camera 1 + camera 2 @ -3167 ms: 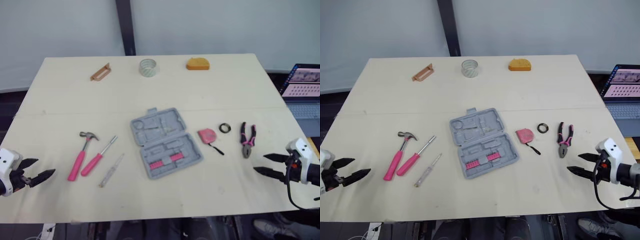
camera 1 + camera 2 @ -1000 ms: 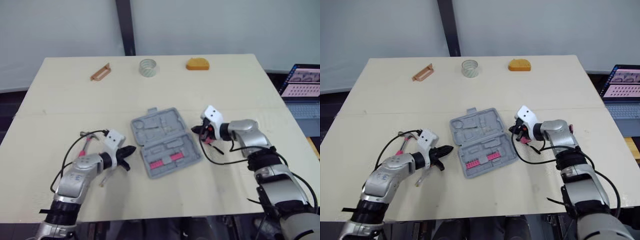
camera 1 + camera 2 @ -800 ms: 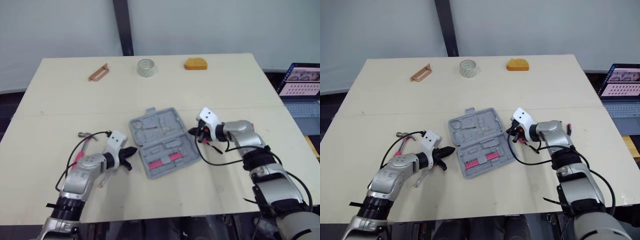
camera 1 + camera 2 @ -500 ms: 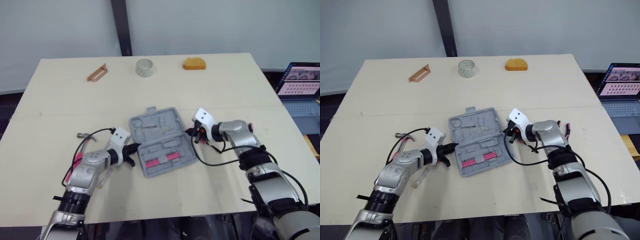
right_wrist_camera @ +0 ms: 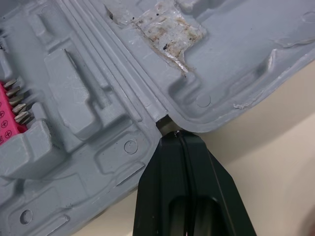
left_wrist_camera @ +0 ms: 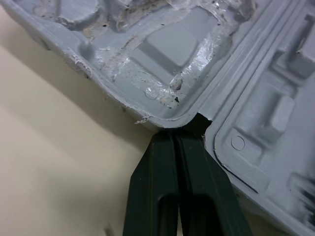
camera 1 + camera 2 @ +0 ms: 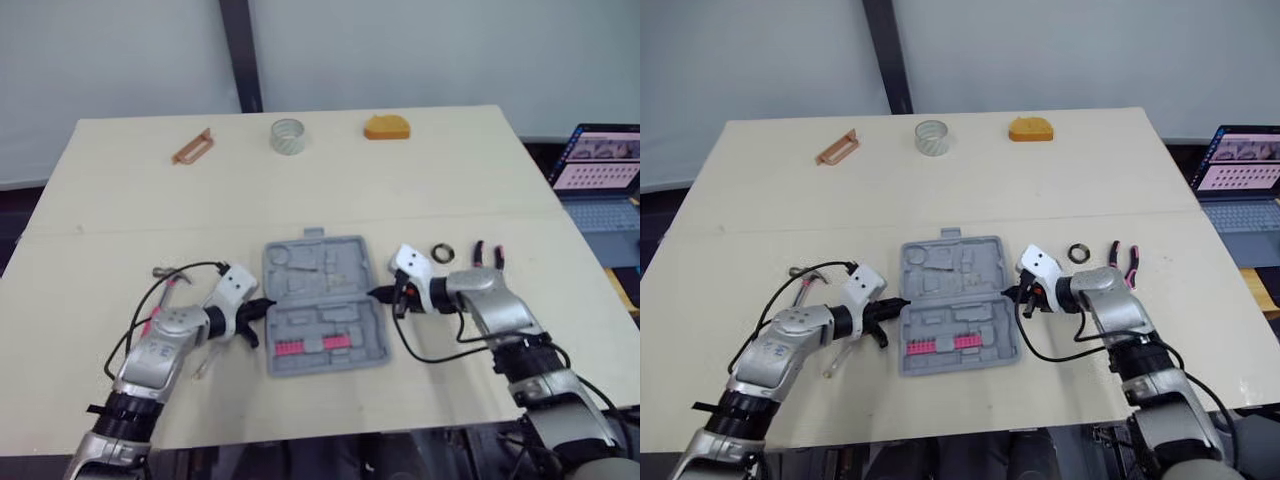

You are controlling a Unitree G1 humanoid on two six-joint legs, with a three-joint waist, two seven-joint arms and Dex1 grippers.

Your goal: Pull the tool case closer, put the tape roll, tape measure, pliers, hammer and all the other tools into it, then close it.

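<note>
The grey tool case [image 7: 320, 305] lies open and square to the table's front edge, with a pink bit strip in its near half. My left gripper [image 7: 258, 310] is shut, its tip [image 6: 178, 135] pressed into the hinge notch on the case's left side. My right gripper [image 7: 378, 294] is shut too, its tip [image 5: 179, 137] at the hinge notch on the right side. The pink-handled hammer [image 7: 165, 285] lies partly under my left arm. A black ring [image 7: 443, 250] and the pliers [image 7: 487, 255] lie behind my right arm. The tape roll [image 7: 288, 135] stands at the far edge.
An orange block [image 7: 386, 127] and a brown handle-shaped piece [image 7: 192, 147] sit at the far edge beside the tape roll. A clear screwdriver [image 7: 205, 362] pokes out under my left forearm. A laptop [image 7: 600, 160] stands off the table to the right.
The case has turned square to the table and slid nearer, with both shut grippers moving along at its hinge ends. The ring and pliers have come into sight behind my right arm.
</note>
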